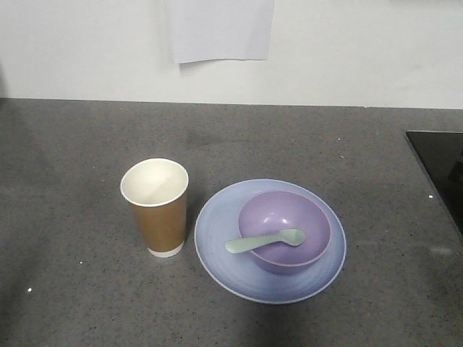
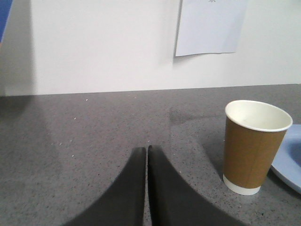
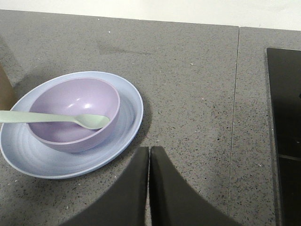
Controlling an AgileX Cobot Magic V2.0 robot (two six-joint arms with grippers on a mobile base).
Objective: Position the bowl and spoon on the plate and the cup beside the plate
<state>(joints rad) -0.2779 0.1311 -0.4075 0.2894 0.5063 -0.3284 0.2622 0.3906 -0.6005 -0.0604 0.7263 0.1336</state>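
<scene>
The lavender bowl (image 1: 284, 230) sits on the pale blue plate (image 1: 217, 231), toward its right side. A mint-green spoon (image 1: 264, 241) lies across the bowl, scoop inside, handle sticking out over the left rim. The brown paper cup (image 1: 156, 207) stands upright just left of the plate, apart from it. My left gripper (image 2: 147, 149) is shut and empty, low over the counter to the left of the cup (image 2: 253, 146). My right gripper (image 3: 149, 150) is shut and empty, just right of the plate (image 3: 127, 127), with the bowl (image 3: 75, 113) and spoon (image 3: 56, 118) ahead to its left.
The dark speckled counter (image 1: 72, 144) runs back to a white wall with a sheet of paper (image 1: 221, 29) stuck on it. A black glass cooktop (image 1: 441, 166) lies at the right edge, also in the right wrist view as a cooktop (image 3: 287, 117).
</scene>
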